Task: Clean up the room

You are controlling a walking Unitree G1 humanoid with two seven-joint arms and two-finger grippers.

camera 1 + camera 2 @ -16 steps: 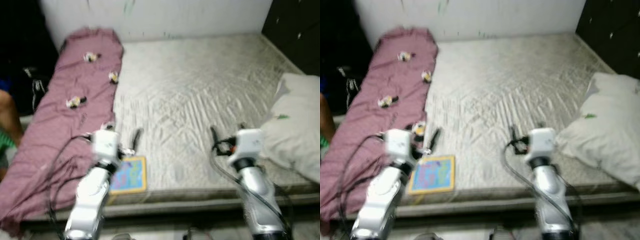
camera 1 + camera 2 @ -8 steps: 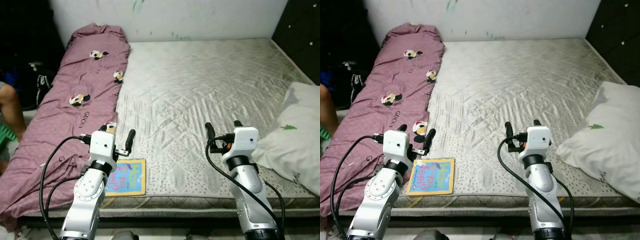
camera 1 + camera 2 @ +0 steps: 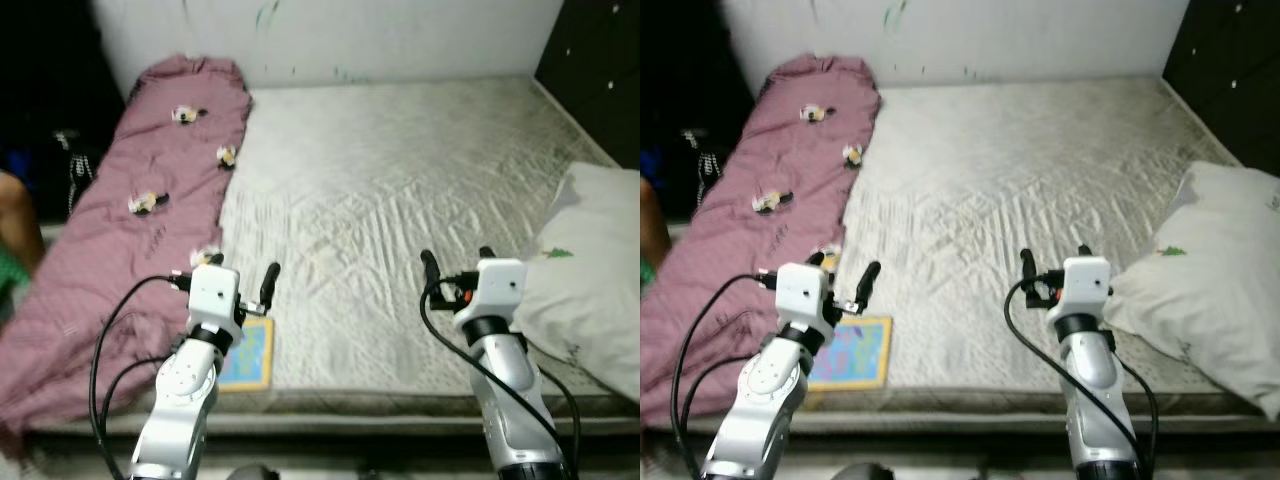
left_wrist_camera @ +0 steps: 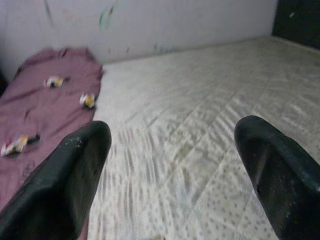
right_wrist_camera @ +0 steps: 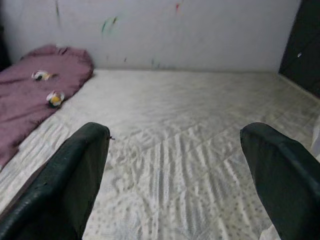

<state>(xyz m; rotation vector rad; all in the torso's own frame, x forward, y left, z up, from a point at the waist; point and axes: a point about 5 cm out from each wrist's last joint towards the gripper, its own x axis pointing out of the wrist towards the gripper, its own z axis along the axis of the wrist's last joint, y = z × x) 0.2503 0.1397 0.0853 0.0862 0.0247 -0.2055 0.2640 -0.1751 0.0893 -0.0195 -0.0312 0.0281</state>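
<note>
1. Right then, the left gripper (image 3: 243, 276) hung above the front edge of the mattress (image 3: 400, 180), and its two black fingers (image 4: 70, 185) were spread wide with nothing between them.
2. The right gripper (image 3: 455, 262) hung near the front edge too, just beside the white pillow (image 3: 590, 270). Its fingers were also wide apart and held nothing.
3. A bright picture book (image 3: 247, 355) lay flat at the front edge of the mattress, right next to the pink blanket (image 3: 120, 240).
4. The book sat just under and a bit in front of the left gripper, partly hidden by that arm. The right gripper was well apart from it.
5. So the left arm looked like the better one to reach for it, I think.
6. The book's long side seemed to run from the front edge toward the wall, tipped only a little. The picture was too blurry to be sure.
7. To get it, the left gripper would likely need to go down and come back toward the robot.
</note>
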